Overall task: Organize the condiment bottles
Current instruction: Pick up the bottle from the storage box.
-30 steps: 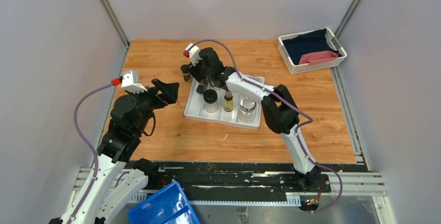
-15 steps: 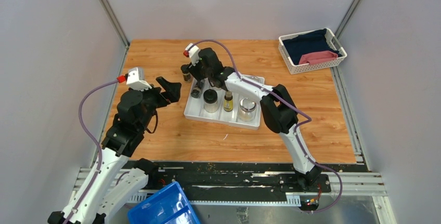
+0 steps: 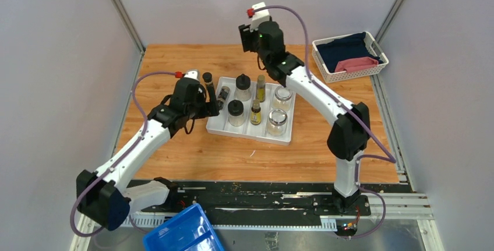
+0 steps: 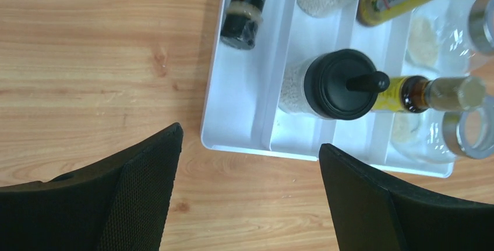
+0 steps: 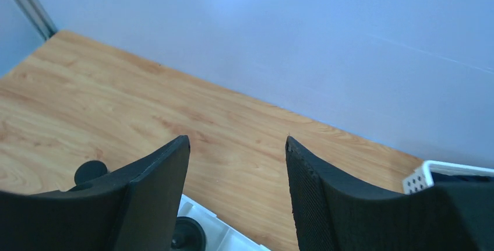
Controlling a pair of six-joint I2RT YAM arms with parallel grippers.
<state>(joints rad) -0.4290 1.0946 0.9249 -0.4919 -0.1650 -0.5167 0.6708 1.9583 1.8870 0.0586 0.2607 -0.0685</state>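
Note:
The white divided tray [image 3: 249, 130] holds a dark shaker [image 3: 222, 96] lying in its left compartment, two black-lidded jars [image 3: 243, 86] [image 3: 235, 111], two yellow-labelled bottles [image 3: 260, 88] [image 3: 256, 112] and two glass jars [image 3: 282, 96] [image 3: 277, 121]. Another small dark bottle [image 3: 207, 78] stands on the table just left of the tray. My left gripper [image 3: 211, 104] is open and empty, well above the table by the tray's left edge. Its wrist view [image 4: 249, 140] shows the shaker [image 4: 246, 6] and a black-lidded jar [image 4: 338, 85]. My right gripper [image 3: 265, 56] is open and empty, raised behind the tray [image 5: 237, 140].
A white basket [image 3: 348, 56] with dark and pink cloths sits at the back right and shows in the right wrist view [image 5: 448, 175]. A blue bin [image 3: 183, 230] lies below the table's near edge. Grey walls stand close on three sides.
My right gripper has lifted off the tray's rear left and swung up behind it. My left arm has reached forward and down toward the tray's left edge. The tray's rear row has come into view.

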